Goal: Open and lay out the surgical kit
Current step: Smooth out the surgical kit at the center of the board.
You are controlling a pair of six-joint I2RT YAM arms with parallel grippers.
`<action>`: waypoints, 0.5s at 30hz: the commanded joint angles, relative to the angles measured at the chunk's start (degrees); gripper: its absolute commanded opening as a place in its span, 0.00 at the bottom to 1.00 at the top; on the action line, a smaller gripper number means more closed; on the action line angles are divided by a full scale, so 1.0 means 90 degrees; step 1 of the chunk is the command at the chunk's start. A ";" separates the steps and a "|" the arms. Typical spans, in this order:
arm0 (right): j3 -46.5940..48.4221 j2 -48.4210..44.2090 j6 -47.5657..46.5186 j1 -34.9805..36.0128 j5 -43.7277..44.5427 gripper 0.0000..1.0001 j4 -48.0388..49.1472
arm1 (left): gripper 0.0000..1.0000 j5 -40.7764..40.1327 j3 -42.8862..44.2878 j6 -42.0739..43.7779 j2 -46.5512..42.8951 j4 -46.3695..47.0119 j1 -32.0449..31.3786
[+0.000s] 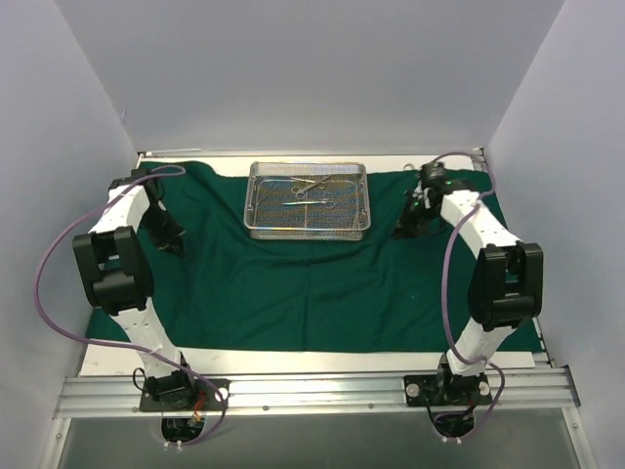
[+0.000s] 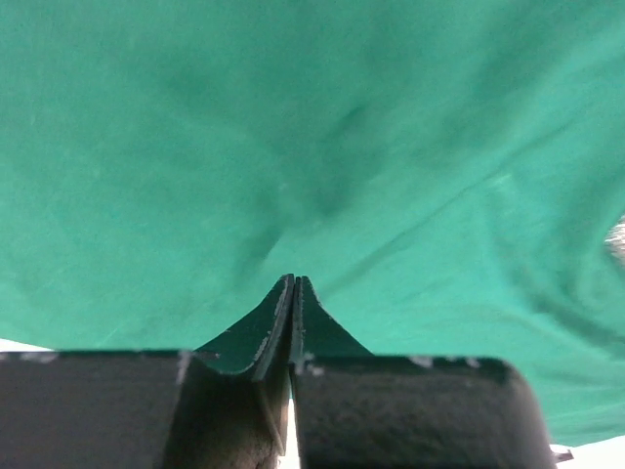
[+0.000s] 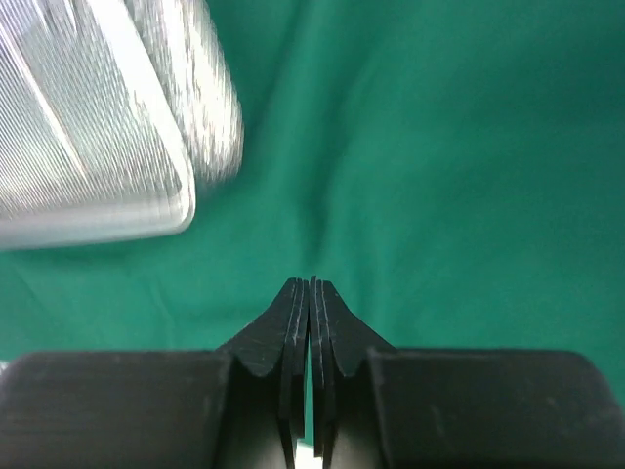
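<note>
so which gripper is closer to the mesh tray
The right gripper: the wire-mesh tray fills its wrist view's corner, while the left gripper is farther off over the green drape.

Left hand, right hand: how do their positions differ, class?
The left hand hangs over the drape at left, farther from the tray; the right hand is nearer the tray. The left hand's camera sees nearly all drape; the right hand's sees a tray corner. Both are shut.

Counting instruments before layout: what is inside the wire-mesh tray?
The wire-mesh tray holds a few steel scissor-like instruments; their exact count is too small to tell. The green drape lies beneath.
</note>
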 commanded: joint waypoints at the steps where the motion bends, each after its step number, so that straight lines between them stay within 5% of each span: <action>1: -0.0937 -0.0513 0.0153 0.0442 -0.0256 0.00 0.0125 | 0.06 -0.0285 -0.0488 0.0205 -0.0219 0.0142 0.0005; 15: -0.2989 -0.0456 0.0349 0.0696 -0.0042 0.00 0.0948 | 0.02 -0.0246 -0.2159 -0.0156 0.0085 0.0338 0.0327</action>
